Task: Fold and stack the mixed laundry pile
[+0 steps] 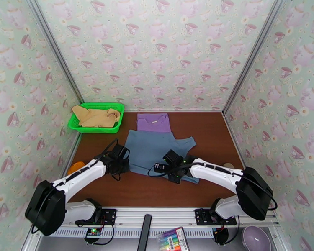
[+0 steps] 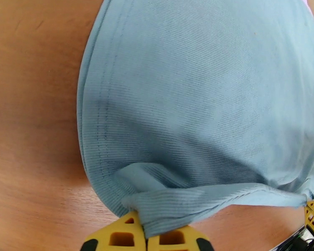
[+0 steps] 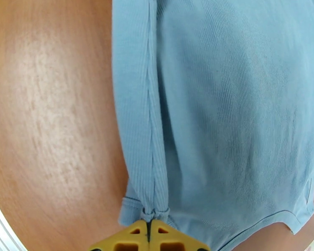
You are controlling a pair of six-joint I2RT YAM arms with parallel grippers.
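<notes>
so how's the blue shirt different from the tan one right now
The blue shirt lies spread out on the table; the tan shirt sits crumpled in the green basket. The blue shirt has the left claw and the right claw each pinched shut on its edge; the tan shirt is untouched. Both are soft cloth and neither is folded yet.

- The shirt [image 1: 157, 149] lies spread in the middle of the table [image 1: 211, 139].
- The T-shirt [image 1: 153, 122] lies folded just behind it, touching its far edge.
- The basket [image 1: 78, 127] stands in the far left corner, the third garment [image 1: 94, 117] in it.
- The left gripper [image 1: 124, 163] is on the shirt's near left corner, the right gripper [image 1: 162, 168] on its near edge.
</notes>
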